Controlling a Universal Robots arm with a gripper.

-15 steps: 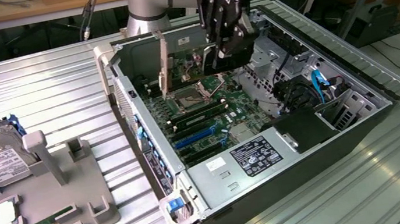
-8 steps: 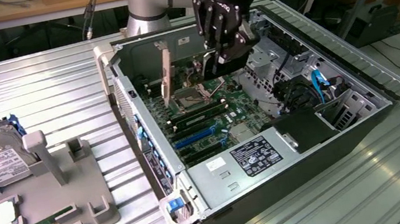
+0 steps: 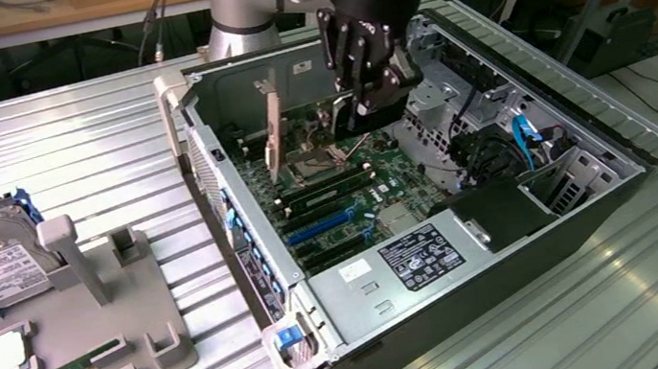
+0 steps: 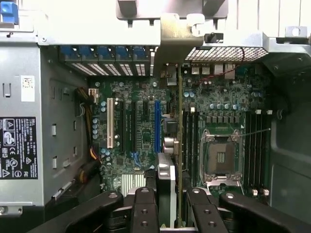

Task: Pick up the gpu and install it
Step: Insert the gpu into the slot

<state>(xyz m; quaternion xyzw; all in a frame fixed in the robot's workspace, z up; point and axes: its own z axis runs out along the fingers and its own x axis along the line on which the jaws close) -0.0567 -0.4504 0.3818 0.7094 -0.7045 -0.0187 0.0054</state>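
In the upper middle of the exterior view the gripper (image 3: 360, 107) is clamped on the gpu (image 3: 274, 129), its black fingers (image 4: 146, 208) pinching the thin flat card from both faces. The card stands on edge over the green motherboard (image 3: 349, 191), lined up with the slots. Its silver metal bracket (image 4: 176, 36) is at the perforated rear wall of the open case (image 3: 490, 317).

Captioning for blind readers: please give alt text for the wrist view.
A black two-fingered pincer grips a thin dark expansion card with a silver metal bracket, seen edge-on over a green motherboard inside an open grey metal computer case. An empty square processor socket sits beside the card.
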